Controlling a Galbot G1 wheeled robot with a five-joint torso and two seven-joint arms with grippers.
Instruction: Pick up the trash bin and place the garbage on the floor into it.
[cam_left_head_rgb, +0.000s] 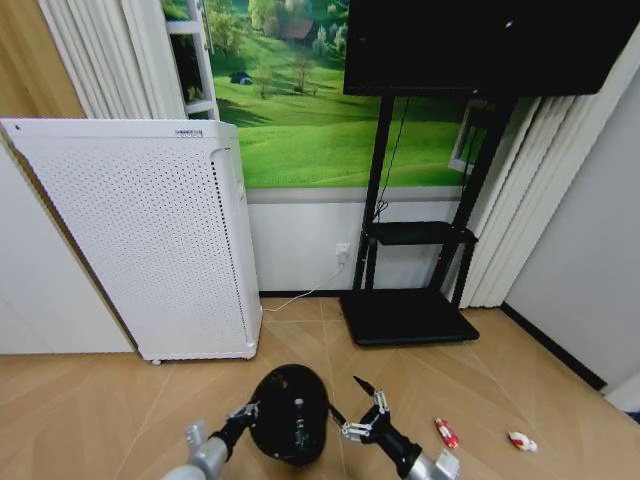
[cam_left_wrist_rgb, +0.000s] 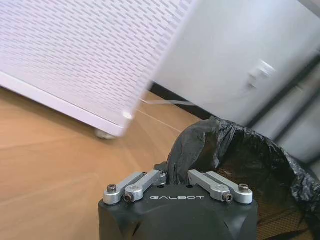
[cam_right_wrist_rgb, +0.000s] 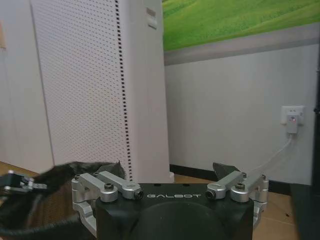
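The left end effector (cam_left_head_rgb: 246, 411) sits at the nine o'clock side of the trash bin (cam_left_head_rgb: 290, 412), its fingers closed onto the bin's rim and black liner bag. In the left wrist view the liner (cam_left_wrist_rgb: 200, 145) bunches right at the end effector (cam_left_wrist_rgb: 176, 170). The right end effector (cam_left_head_rgb: 362, 405) is at the bin's three o'clock side, fingers spread wide and holding nothing, one black fingertip near the rim. The bin is held up at six o'clock in the head view, above the herringbone wooden floor (cam_left_head_rgb: 120, 400). A red-and-white packet (cam_left_head_rgb: 446, 433) and a small white-and-red piece (cam_left_head_rgb: 521, 441) lie on the floor at four o'clock from the bin. A white perforated air purifier (cam_left_head_rgb: 140, 240) stands at ten o'clock, a black TV stand (cam_left_head_rgb: 410, 300) at one o'clock.
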